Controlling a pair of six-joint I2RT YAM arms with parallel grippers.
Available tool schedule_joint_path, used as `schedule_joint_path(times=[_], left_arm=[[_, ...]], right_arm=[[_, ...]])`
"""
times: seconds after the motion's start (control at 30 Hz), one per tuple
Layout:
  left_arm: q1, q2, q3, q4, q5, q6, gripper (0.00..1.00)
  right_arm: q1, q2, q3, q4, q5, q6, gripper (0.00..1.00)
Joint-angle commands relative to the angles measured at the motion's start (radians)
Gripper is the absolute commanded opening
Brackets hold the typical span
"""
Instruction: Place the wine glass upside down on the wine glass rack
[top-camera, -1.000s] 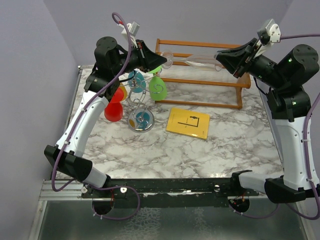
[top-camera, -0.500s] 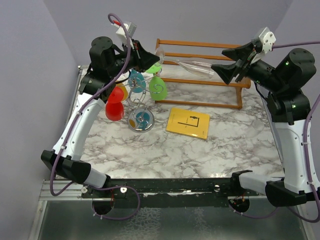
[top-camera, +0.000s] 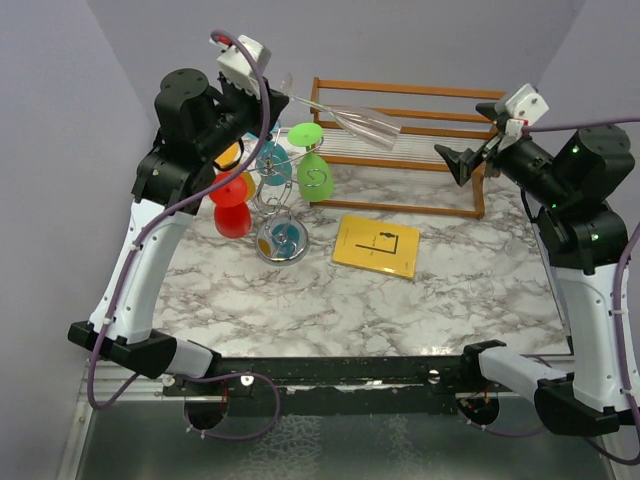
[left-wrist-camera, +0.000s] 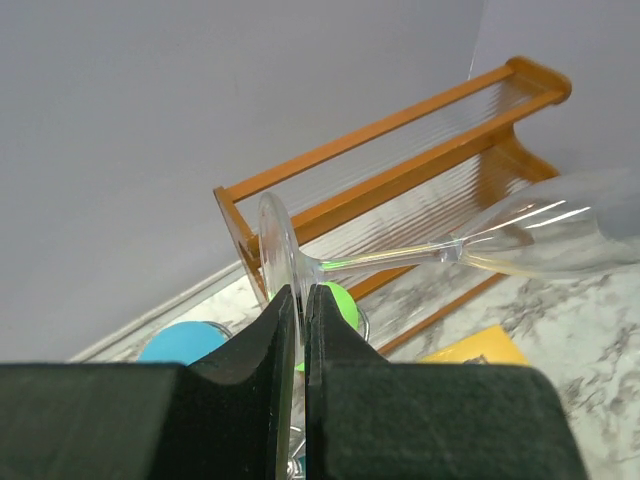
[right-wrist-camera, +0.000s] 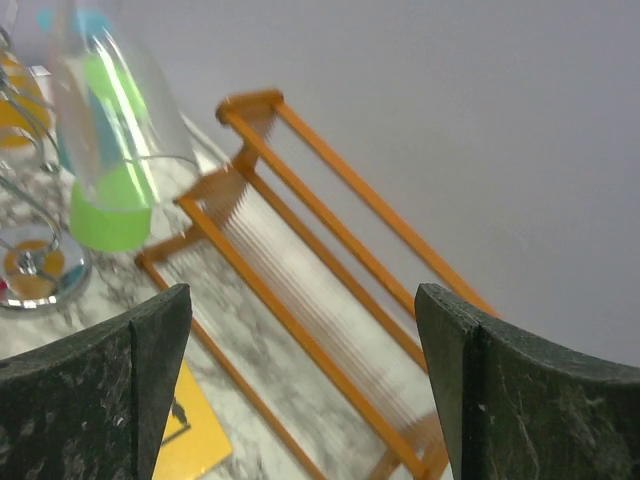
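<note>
Above the wine glass rack (top-camera: 281, 243) and a bit to its far side: my left jaws are pressed together on the round foot of the wine glass (top-camera: 366, 126), pinching the disc edge-on.

Glass is clear and held in the air, not touching the rack. It lies nearly level. The stem runs right from the foot, and the bowl is out to the right of the rack, slightly lower than the foot, mouth pointing right. In the top view the bowl overlaps the wooden slatted rack (top-camera: 420, 209), which stands behind and right of the wine glass rack.

Right jaws are spread wide with nothing between them. They sit far right of the wine glass rack, well apart from it and beyond the bowl's mouth end. In the right wrist view the bowl is at upper left, clear of both fingers (right-wrist-camera: 100, 390).

On the wine glass rack, coloured glasses hang from the wire loops: red glass (top-camera: 229, 215) on its left side, green glass (top-camera: 314, 176) on its right with foot up and bowl down, blue glass (top-camera: 272, 160) close to the stem. The round shiny base stands on the marble tabletop (top-camera: 400, 310).

Just right of the rack's base a yellow card (top-camera: 375, 246) lies flat on the tabletop. It has a black line mark printed on it, too small to read.
</note>
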Motion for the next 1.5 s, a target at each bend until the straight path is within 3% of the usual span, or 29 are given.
schedule_joint_path(times=[0.0,0.37,0.8,1.47], left_arm=[[-0.077,-0.017,0.066,-0.07,-0.149,0.247,0.0],[-0.228,0.03,0.108,-0.176,-0.236,0.556,0.0],[-0.393,0.101,0.05,-0.276,-0.369,0.818,0.0],[-0.424,0.12,0.028,-0.406,-0.459,0.944,0.0]], right_arm=[[-0.003,-0.032,-0.156,0.002,0.155,-0.103,0.93],[-0.002,-0.065,-0.449,0.159,0.182,-0.039,0.91],[-0.006,-0.099,-0.633,0.294,0.167,0.007,0.91],[-0.02,-0.121,-0.69,0.315,0.123,0.0,0.91]])
